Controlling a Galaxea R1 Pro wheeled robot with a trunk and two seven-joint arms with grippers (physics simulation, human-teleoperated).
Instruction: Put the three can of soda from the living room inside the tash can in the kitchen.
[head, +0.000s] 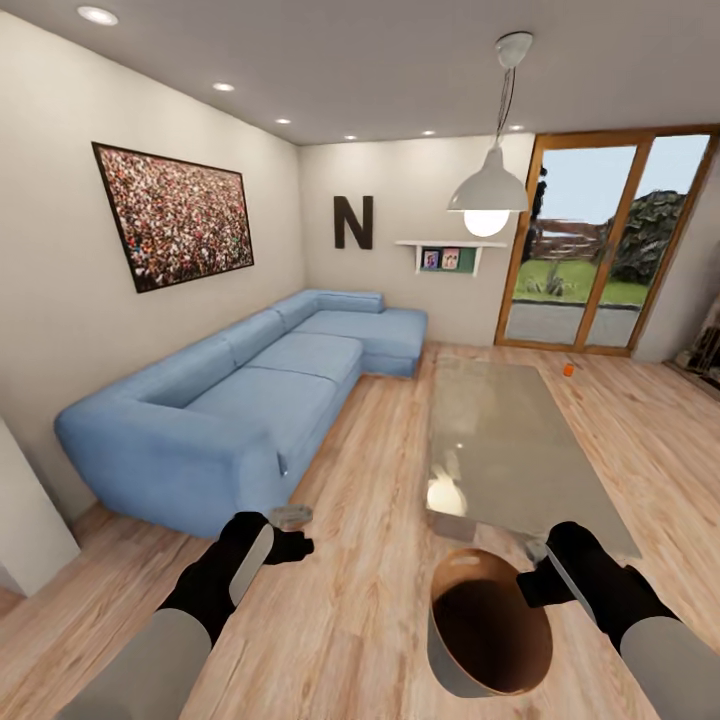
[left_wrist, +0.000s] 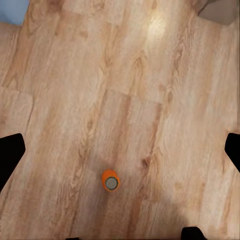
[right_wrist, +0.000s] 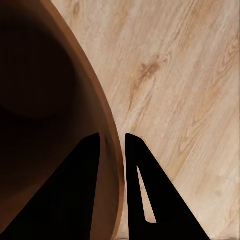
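- You are in the living room; your right gripper (right_wrist: 112, 145) is closed on the bin's (head: 470, 655) rim, one finger inside, one outside, low centre-right of the head view.
- The bin looks empty as far as its dark inside shows, so all three cans seem still to go.
- Your left gripper (head: 290, 545) is spread wide with nothing in it; a can (left_wrist: 110, 180) stands upright on the floor (left_wrist: 150, 90) below it.
- Another can (head: 568, 369) sits on the floor, upper right, beyond the glass table (head: 500, 440).
- Open floor lies between sofa (head: 250, 390) and table; mind the table's near corner just beside the bin.
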